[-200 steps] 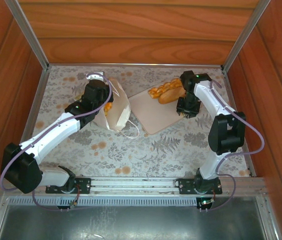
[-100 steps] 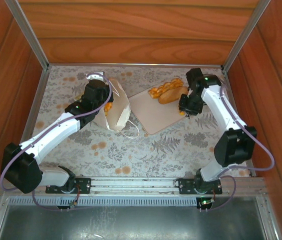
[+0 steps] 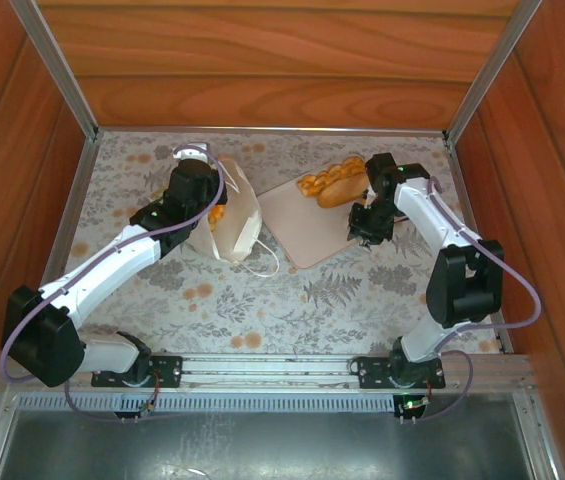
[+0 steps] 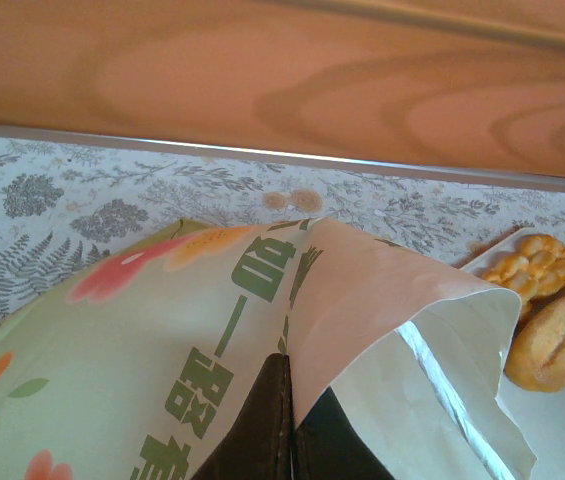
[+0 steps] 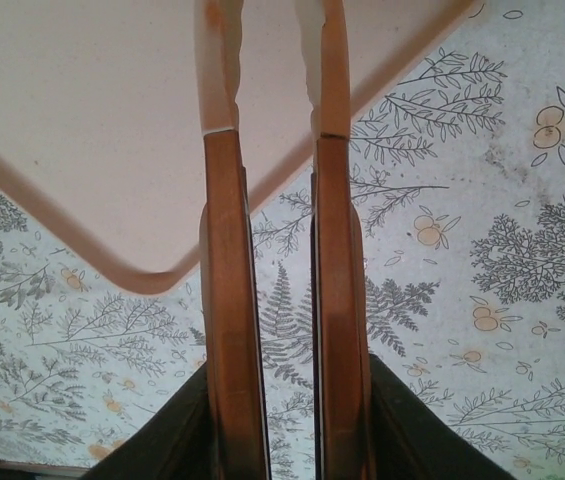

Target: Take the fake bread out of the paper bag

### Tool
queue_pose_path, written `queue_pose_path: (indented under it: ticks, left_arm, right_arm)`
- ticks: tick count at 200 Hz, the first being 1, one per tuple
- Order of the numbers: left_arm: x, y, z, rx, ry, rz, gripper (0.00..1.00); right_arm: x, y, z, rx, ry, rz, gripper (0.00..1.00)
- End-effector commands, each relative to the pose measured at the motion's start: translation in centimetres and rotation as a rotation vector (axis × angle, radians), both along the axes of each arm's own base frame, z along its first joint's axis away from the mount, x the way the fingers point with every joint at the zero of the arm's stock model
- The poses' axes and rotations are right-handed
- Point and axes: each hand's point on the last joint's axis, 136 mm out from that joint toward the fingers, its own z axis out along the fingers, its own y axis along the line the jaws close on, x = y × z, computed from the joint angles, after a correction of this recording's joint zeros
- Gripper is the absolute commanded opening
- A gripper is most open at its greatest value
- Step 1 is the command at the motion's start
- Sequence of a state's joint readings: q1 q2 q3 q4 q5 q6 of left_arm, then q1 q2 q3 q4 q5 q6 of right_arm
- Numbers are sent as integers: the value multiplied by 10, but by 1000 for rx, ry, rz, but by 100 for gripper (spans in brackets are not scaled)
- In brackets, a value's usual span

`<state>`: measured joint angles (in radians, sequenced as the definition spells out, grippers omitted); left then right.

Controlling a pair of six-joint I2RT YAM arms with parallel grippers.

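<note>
The left gripper is clamped on the rim of the paper bag, which stands with its mouth open on the left half of the table; an orange piece shows inside the mouth. Two pieces of fake bread, a braided loaf and a long bun, lie touching at the far corner of the tray, just right of the bag. The right gripper hangs over the tray's near right edge, its fingers parallel, slightly parted and holding nothing.
</note>
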<state>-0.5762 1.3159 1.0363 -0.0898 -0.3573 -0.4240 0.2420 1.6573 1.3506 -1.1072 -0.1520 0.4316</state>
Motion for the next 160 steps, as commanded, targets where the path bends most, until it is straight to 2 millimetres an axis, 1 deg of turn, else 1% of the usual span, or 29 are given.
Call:
queue_pose_path:
  ticks: [1,21,23,26,49,107,160]
  left_arm:
    - [1,2,9,-33,-27,10,0]
    - [0,3,10,-34,-27,10,0]
    - [0,3,10,-34,-27,10,0]
    - [0,2,10,-35,-27,10,0]
    - [0,2,11,-36,-29,10,0]
    - [0,3,12,-39,-32,10,0]
    - [-1,3,12,-39,-32,10,0]
  right_arm:
    - [2,-11,-2,-18,-3,-12,35]
    - [3,-18,-4,-23,-4,-26,35]
    - [3,-18,-11,-29,19,-26,36]
    - [4,-19,-14,-30,27,-28,35]
    - [4,-27,-17,-45,36,-42,35]
    - [2,-53,-12,-115,33,-85,35]
    - [6,-72,-10,-148,27,-134,35]
